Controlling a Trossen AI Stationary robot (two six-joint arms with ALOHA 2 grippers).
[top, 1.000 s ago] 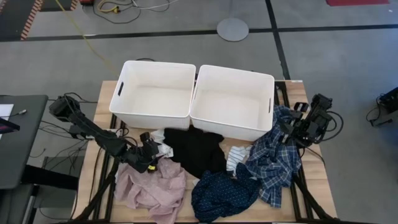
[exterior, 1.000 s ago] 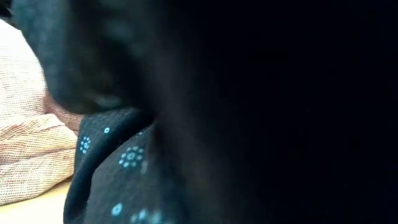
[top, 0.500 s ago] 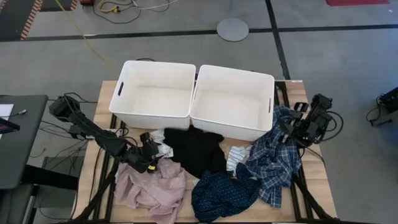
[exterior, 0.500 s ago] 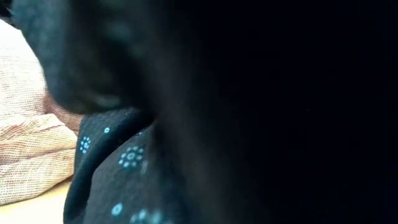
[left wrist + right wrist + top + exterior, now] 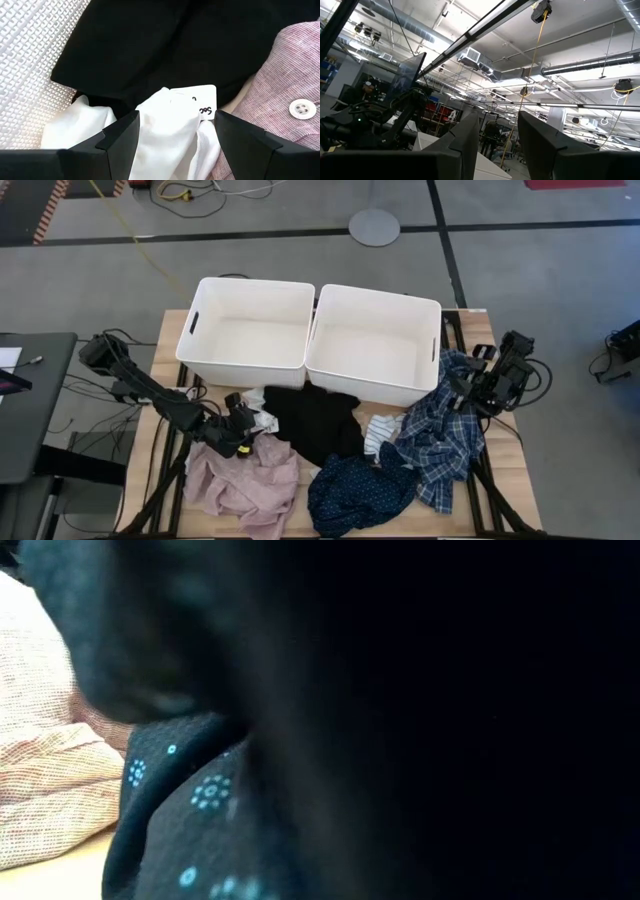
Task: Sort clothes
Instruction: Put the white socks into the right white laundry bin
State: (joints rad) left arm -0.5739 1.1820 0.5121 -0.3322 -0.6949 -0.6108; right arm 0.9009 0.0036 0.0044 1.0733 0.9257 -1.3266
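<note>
A small white sock (image 5: 264,420) with a paper tag lies at the black garment's (image 5: 315,420) left edge. My left gripper (image 5: 243,426) is open and low over the sock, coming from the table's left. The left wrist view shows its fingers standing either side of the sock (image 5: 165,130). The dusty-pink garment (image 5: 240,485) lies at the near left and the navy dotted one (image 5: 360,490) at the near middle. A striped sock (image 5: 380,430) and the plaid shirt (image 5: 440,430) lie to the right. My right gripper (image 5: 464,388) waits open at the right edge, pointing up. My left gripper has the white sock's bunched middle (image 5: 150,125) between its open fingers, slanting down from the table's left. I cannot tell whether the fingers touch the cloth. The sock lies on the table, its tag (image 5: 200,102) toward the black garment.
Two white bins stand side by side at the far edge, the left bin (image 5: 200,300) and the right bin (image 5: 435,330). The navy dotted cloth (image 5: 200,790) blocks most of the low view, with pink cloth (image 5: 40,780) at its left. The plaid shirt lies on the table's right side.
</note>
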